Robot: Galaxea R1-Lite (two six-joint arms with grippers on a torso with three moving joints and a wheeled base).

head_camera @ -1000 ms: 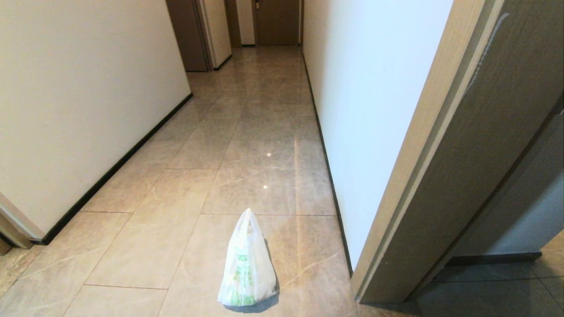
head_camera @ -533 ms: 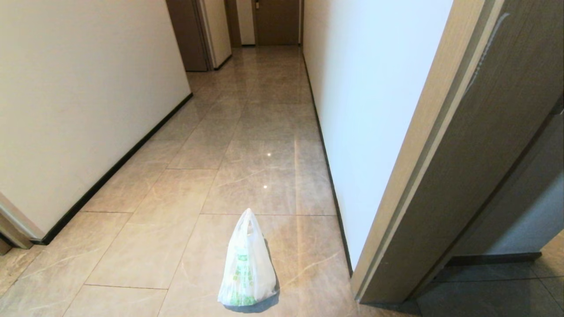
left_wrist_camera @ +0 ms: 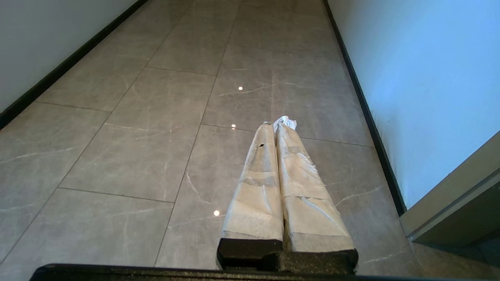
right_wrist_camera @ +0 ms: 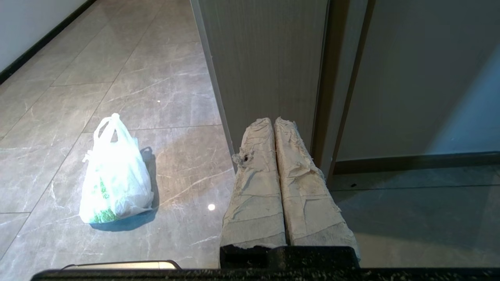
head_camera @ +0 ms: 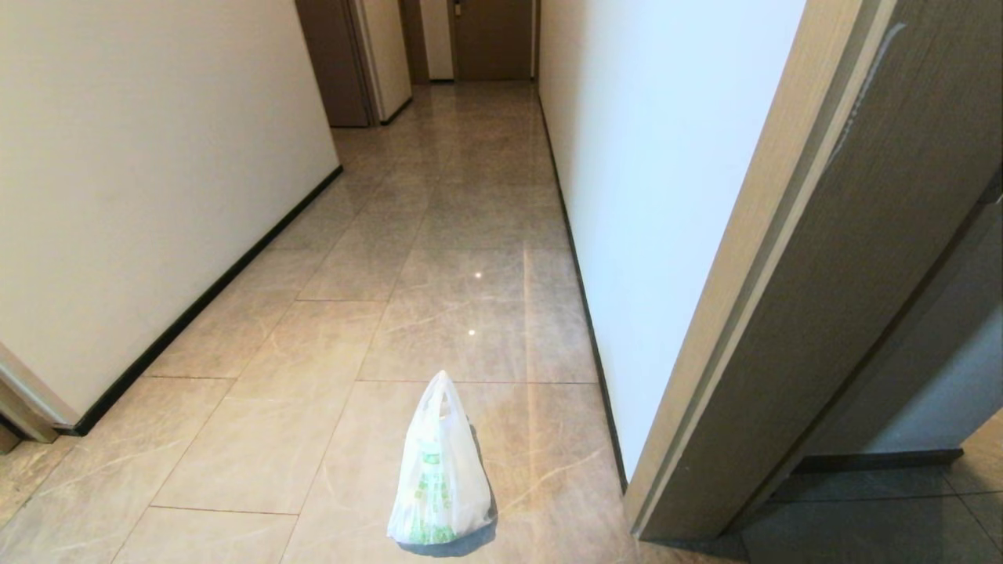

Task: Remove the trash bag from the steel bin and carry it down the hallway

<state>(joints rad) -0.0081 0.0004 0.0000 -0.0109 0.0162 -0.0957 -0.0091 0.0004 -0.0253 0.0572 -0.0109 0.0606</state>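
Trash bag [head_camera: 440,470] is sitting upright on the hallway floor [head_camera: 439,235], at about 6 o'clock in the head view, with its loop handles standing up and green print showing on its side. It is resting on its own, with nothing gripping it. A cream wall [head_camera: 650,196] and a brown door frame [head_camera: 791,313] are standing at 3 o'clock from it. The left gripper [left_wrist_camera: 278,127] is in line with the bag with its taped fingers [left_wrist_camera: 258,187] pressed together, the top of the bag's white handles [left_wrist_camera: 285,121] showing past their tips. The right gripper [right_wrist_camera: 273,121] is pointing at the door frame, its fingers likewise pressed together and holding nothing, with the bag at roughly 9 o'clock from it.
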